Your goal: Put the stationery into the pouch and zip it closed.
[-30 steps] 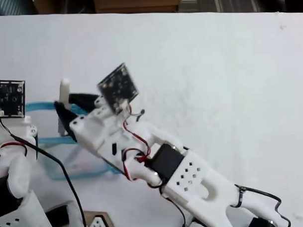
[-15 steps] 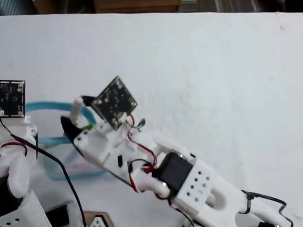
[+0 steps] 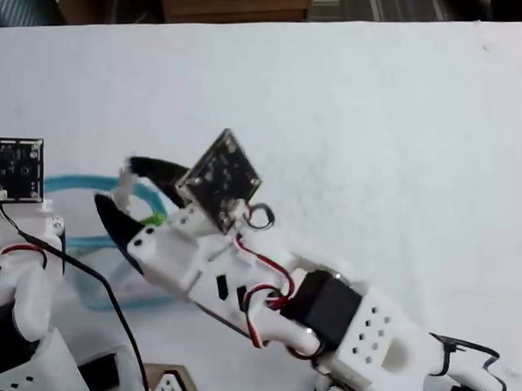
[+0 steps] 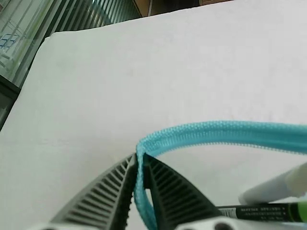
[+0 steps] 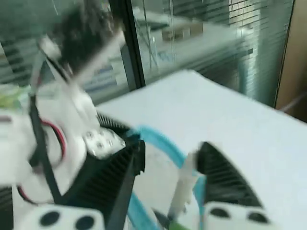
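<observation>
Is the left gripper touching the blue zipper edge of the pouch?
Touching. In the left wrist view the left gripper is shut on the pouch, and its blue zipper edge runs between the fingers.

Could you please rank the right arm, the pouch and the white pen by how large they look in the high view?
1. right arm
2. pouch, partly hidden by the arm
3. white pen
</observation>
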